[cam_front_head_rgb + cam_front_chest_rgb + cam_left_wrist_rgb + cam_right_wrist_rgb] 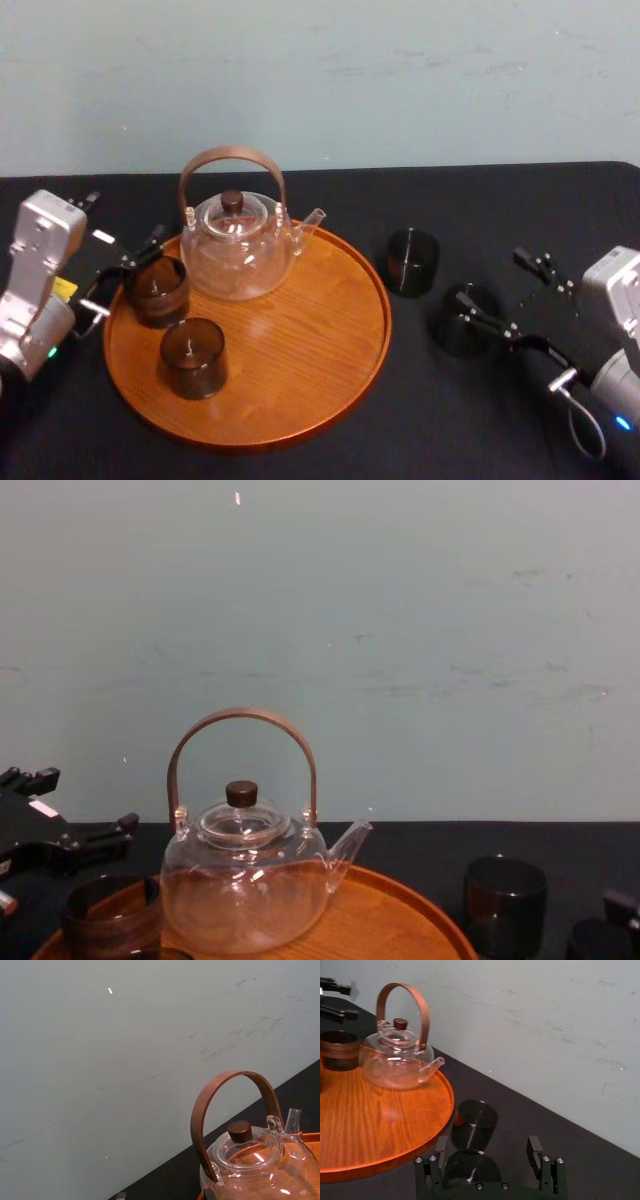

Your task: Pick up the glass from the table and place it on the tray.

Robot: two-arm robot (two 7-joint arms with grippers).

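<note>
The round wooden tray (330,380) sits left of centre on the black table (500,200). It holds a glass teapot (238,245) and two dark glasses, one at the tray's left (157,290) and one nearer the front (192,357). My left gripper (130,268) is open at the tray's left edge, its fingers beyond the left glass, not around it. Two more dark glasses stand on the table to the right of the tray, one farther (412,262) and one nearer (466,322). My right gripper (488,1142) is open over the nearer glass (470,1167), which sits close to one finger.
A pale wall rises behind the table. The teapot's tall curved handle (242,730) stands above the tray's back. Bare black table lies right of the two loose glasses and in front of the tray.
</note>
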